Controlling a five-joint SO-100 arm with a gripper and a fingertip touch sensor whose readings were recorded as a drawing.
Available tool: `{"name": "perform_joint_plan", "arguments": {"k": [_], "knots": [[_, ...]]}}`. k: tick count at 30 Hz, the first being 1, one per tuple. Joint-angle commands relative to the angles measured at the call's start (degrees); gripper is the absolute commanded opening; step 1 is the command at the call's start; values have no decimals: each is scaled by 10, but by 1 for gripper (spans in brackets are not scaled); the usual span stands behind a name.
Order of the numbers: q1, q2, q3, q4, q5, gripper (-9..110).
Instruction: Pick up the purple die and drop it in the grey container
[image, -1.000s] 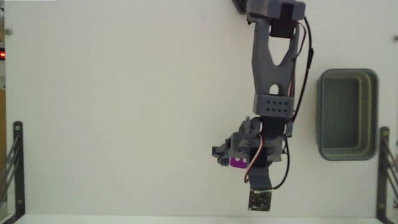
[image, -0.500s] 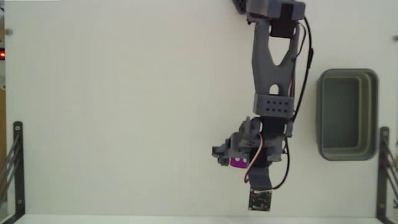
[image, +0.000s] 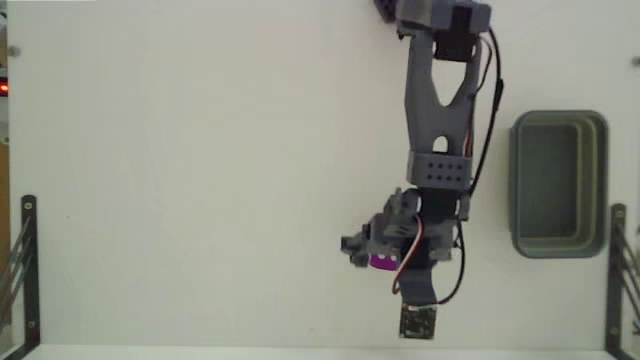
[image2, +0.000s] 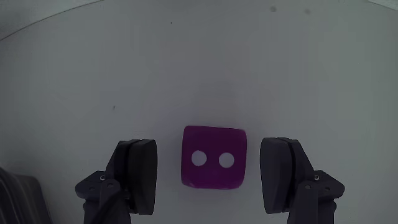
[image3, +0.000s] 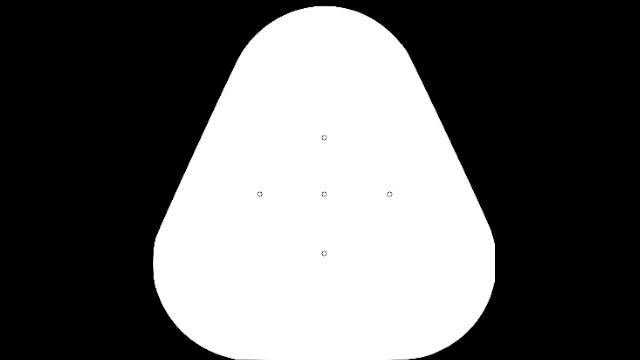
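Wrist view: jaws (image2: 213, 177) released, 1 finger on each side of the purple die (image2: 214, 158) with clear gaps both ways, the die flat on the white desk (image2: 199, 68) with 2 white pips up, so the spread looks set to bracket the cube before closing. Fixed view: the die (image: 382, 262) lies under the arm's tip near the desk's bottom edge, right of centre, just above a small black circuit board (image: 419, 321). Farthest, the grey container (image: 558, 183) stands empty at the desk's right edge, well apart from the die, open side up to take the drop.
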Motion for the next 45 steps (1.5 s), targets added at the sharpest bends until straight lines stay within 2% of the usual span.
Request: {"name": "perform_joint_plan", "arguments": {"k": [1, 45], "knots": [[4, 23, 6, -14, 3, 110], [4, 20, 76, -87, 3, 110]]}}
